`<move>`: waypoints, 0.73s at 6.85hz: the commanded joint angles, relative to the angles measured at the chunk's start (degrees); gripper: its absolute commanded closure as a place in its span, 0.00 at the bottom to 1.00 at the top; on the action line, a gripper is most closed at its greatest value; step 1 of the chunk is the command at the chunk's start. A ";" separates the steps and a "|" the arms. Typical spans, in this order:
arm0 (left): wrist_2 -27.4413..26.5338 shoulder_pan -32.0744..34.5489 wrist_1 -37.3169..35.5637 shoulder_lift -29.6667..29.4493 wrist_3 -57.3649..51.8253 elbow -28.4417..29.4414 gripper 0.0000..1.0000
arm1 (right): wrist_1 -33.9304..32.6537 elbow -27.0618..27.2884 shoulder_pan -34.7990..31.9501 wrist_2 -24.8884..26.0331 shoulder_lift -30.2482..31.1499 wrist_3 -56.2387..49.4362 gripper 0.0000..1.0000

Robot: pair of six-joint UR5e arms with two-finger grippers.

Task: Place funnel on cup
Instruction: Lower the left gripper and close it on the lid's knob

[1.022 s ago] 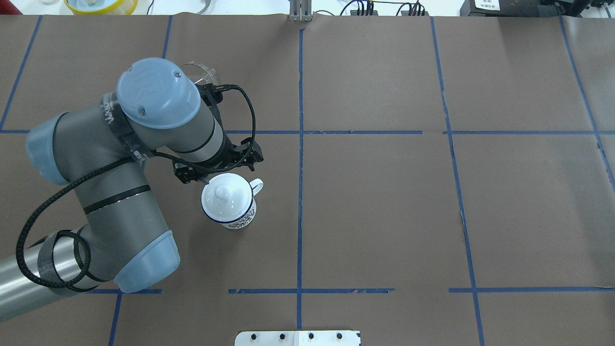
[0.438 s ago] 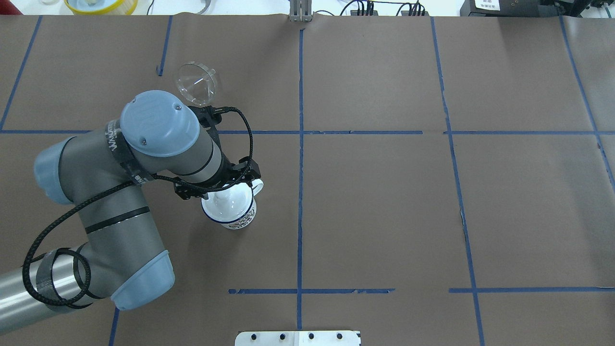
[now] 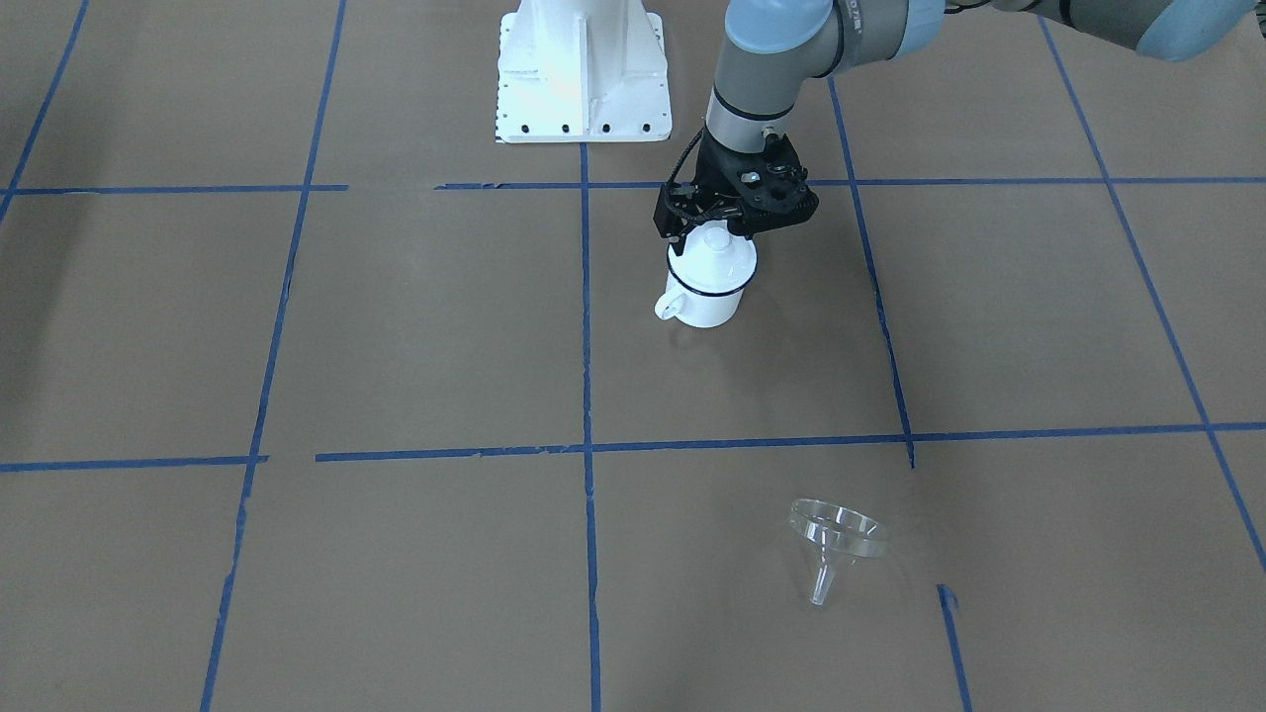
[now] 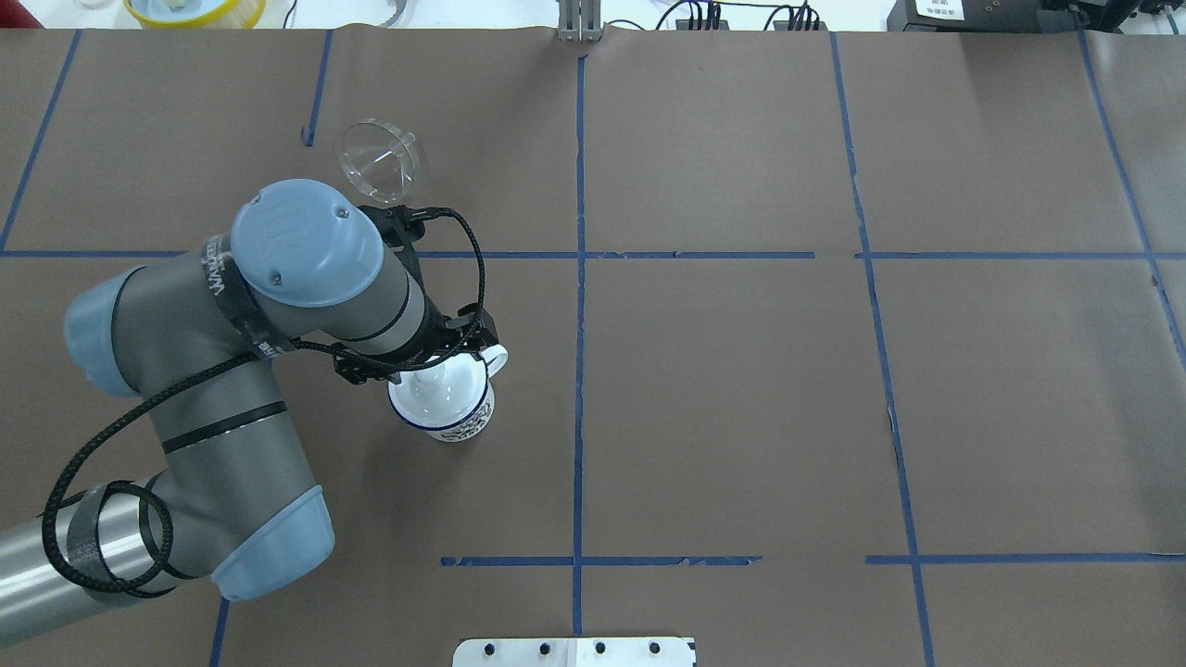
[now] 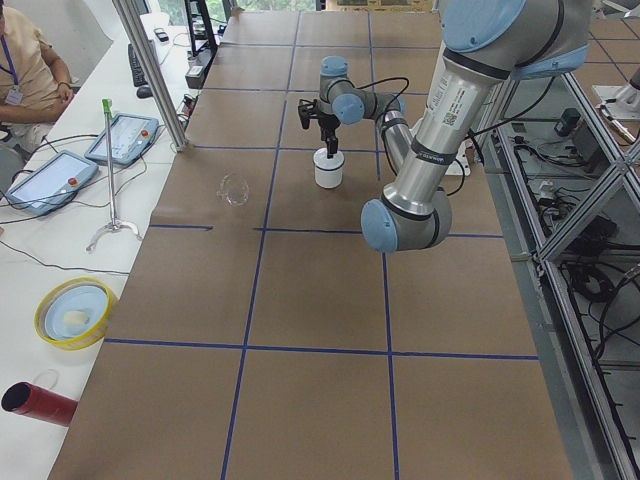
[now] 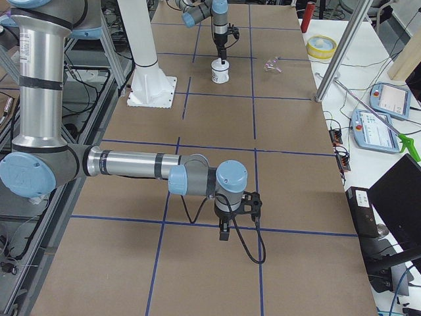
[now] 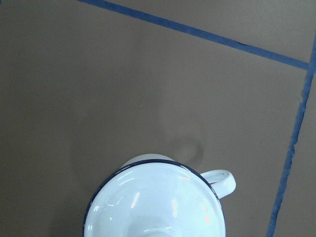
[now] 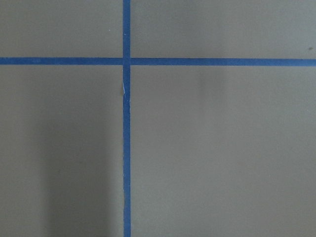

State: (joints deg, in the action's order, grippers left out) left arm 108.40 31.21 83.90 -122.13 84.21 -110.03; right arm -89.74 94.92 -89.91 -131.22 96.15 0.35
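Observation:
The cup (image 3: 704, 297) is a white mug with a dark blue rim, standing upright with a white knobbed lid (image 3: 714, 259) on it. It also shows in the overhead view (image 4: 459, 417) and the left wrist view (image 7: 158, 202). My left gripper (image 3: 717, 229) hangs straight down over the lid's knob, its fingers at knob height and seemingly open on either side. The clear funnel (image 3: 836, 539) lies alone on the table, apart from the cup, beyond my left arm in the overhead view (image 4: 380, 162). My right gripper (image 6: 223, 230) shows only in the exterior right view, wide open.
The white robot base plate (image 3: 582, 74) stands behind the cup. A yellow bowl (image 4: 195, 9) sits off the far table edge. Blue tape lines cross the brown table cover. The right wrist view shows only bare table with tape lines.
My left arm came down over the lid's knob. The funnel is now uncovered. The cup and funnel have not moved.

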 commanded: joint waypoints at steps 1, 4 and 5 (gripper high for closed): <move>-0.03 -0.09 -0.05 0.05 -0.02 0.00 0.07 | 0.00 0.00 0.00 0.00 0.00 0.00 0.00; 0.05 -0.18 -0.05 0.14 -0.10 0.52 0.08 | 0.00 0.00 0.00 0.00 0.00 0.00 0.00; 0.05 -0.09 -0.05 0.05 -0.10 0.52 0.19 | 0.00 0.00 0.00 0.00 0.00 0.00 0.00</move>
State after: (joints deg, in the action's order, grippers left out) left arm 108.45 31.06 83.85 -122.02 84.11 -109.59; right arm -89.74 94.92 -89.91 -131.22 96.15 0.35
